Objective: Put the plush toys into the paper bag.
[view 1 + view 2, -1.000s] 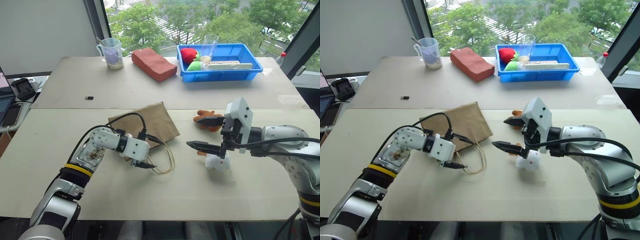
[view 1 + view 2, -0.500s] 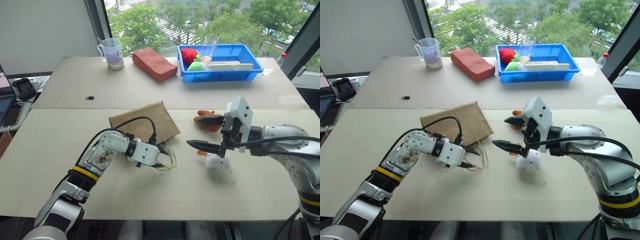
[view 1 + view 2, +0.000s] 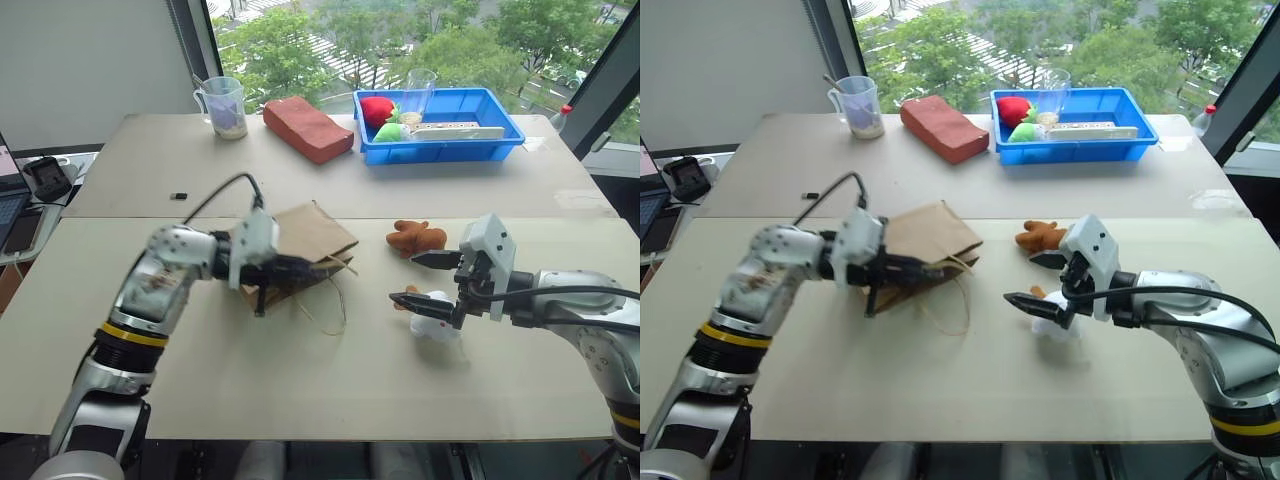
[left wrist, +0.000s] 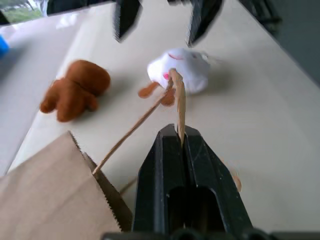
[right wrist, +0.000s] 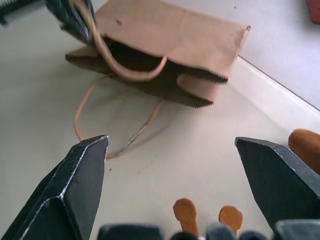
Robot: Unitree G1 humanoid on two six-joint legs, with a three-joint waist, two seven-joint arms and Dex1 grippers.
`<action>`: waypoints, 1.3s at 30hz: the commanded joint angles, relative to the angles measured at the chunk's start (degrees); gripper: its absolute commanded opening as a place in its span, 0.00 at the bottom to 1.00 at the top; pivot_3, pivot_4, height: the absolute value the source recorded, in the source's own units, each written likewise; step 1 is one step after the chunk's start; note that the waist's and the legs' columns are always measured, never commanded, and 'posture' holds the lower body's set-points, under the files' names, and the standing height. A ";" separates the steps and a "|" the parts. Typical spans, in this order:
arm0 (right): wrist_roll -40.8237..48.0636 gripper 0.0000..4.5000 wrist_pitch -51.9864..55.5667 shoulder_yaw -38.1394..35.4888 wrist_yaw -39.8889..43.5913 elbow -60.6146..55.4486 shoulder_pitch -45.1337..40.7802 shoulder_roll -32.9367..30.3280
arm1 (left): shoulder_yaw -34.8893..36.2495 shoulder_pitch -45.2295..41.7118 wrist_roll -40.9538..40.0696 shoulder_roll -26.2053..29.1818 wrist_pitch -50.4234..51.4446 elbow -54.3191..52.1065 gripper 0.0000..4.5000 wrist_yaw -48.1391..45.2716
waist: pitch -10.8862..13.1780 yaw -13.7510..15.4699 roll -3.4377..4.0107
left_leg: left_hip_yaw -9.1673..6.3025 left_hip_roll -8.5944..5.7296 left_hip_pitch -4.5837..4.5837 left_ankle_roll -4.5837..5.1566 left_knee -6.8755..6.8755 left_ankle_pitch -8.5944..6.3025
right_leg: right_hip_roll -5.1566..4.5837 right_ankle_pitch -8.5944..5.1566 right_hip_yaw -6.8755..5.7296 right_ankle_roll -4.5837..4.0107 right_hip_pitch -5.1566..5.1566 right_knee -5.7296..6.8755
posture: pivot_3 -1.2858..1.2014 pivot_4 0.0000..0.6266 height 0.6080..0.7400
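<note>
Cord is what the left gripper [image 4: 181, 142] has hold of: its two black fingers are pinched tight on one loop handle [image 4: 177, 102] of the paper bag [image 3: 300, 240], and the bag's mouth gapes a little, turned toward the toys. To do this step well, I'd say that handle wants lifting gently and steadily, so the mouth opens wider without the thin cord slipping out of the pinch or the light bag dragging along the table [image 3: 330, 390]. The other handle [image 3: 322, 310] lies slack on the table, just below the fingers.

The left arm reaches across with its forearm roughly level, the gripper aimed sideways toward the right arm. The right gripper [image 3: 425, 279] points low over the table toward the bag, fingers spread wide and holding nothing. The white plush toy [image 3: 436, 320] sits just under and between those open fingers, its tan ears showing between them in the right wrist view. The reddish-brown plush toy [image 3: 417, 238] lies just beyond the far finger, apart from it. Both toys are outside the bag.
</note>
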 commanded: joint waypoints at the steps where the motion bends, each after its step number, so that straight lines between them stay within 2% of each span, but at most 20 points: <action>1: -0.02 0.73 -2.86 0.22 -1.08 -1.10 0.04 2.88 | 2.89 -0.82 -4.02 0.95 4.59 -2.52 0.00 0.76 | 0.00 -0.04 0.00 | 0.00 0.00 0.02 0.00 0.00 0.00 | 0.00 0.00 0.01 0.00 0.02 -0.03 | 0.52 0.24 1.00; 5: -3.88 0.42 -5.43 6.70 -5.45 0.31 -2.02 10.69 | 4.33 -1.28 -4.93 0.89 6.56 -2.63 0.00 2.43 | 0.00 -0.07 0.00 | 0.00 0.00 0.02 -0.01 0.00 0.00 | 0.00 0.00 0.00 0.00 0.00 -0.03 | 0.52 0.24 1.00; 10: -10.18 0.04 -9.33 14.59 -10.05 7.80 -6.96 21.63 | 5.21 -0.48 -6.84 1.74 10.08 -4.41 0.00 3.01 | 0.00 -0.36 0.00 | 0.00 0.00 0.03 -0.03 0.01 0.02 | 0.01 0.00 0.02 0.00 -0.07 0.00 | 0.52 0.24 1.00; 11: -11.52 0.00 -10.34 16.05 -10.85 9.81 -7.98 23.82 | 5.34 -0.31 -7.07 1.85 10.49 -4.87 0.00 3.15 | 0.00 -0.31 0.00 | -0.01 0.00 0.03 -0.03 0.01 0.02 | 0.02 0.00 0.02 0.00 -0.07 0.03 | 0.52 0.24 1.00; 17: -15.81 0.00 -15.45 20.63 -12.79 24.03 -12.34 36.29 | 6.43 -0.31 -7.36 2.04 10.99 -5.45 0.00 4.73 | 0.00 -0.39 0.00 | -0.04 0.00 0.02 -0.07 -0.02 0.04 | 0.02 0.00 0.00 -0.01 -0.10 0.10 | 0.52 0.24 1.00; 20: -20.25 0.00 -18.73 23.10 -13.76 33.09 -13.72 39.62 | 7.34 -0.68 -6.97 1.99 10.69 -4.85 0.00 5.91 | 0.00 -0.41 0.00 | -0.05 0.00 0.03 -0.07 -0.04 0.04 | 0.02 0.00 -0.01 -0.01 -0.10 0.11 | 0.52 0.24 1.00; 27: -28.27 0.00 -22.34 26.32 -15.63 46.00 -16.85 42.51 | 11.87 -2.87 -6.44 2.34 10.89 -3.91 0.00 12.95 | -0.03 -1.20 -0.05 | -0.05 0.00 0.18 -0.10 -0.05 0.05 | 0.02 0.00 0.00 -0.01 -0.03 0.10 | 0.52 0.24 1.00; 35: -31.12 0.00 -21.88 24.45 -18.45 49.84 -18.39 44.36 | 22.58 -10.90 -5.19 1.34 9.31 -3.01 0.00 32.03 | -0.08 -1.62 -0.12 | -0.10 0.00 0.53 -0.20 -0.05 0.11 | 0.05 0.01 0.03 -0.01 0.18 0.18 | 0.52 0.24 1.00; 39: -31.62 0.00 -20.91 23.03 -20.35 50.92 -19.36 45.24 | 24.59 -11.44 -3.49 1.21 7.26 -6.09 0.00 37.83 | -0.08 -1.59 -0.12 | -0.13 0.00 0.55 -0.21 -0.11 0.12 | 0.05 0.01 0.03 -0.01 0.18 0.19 | 0.52 0.24 1.00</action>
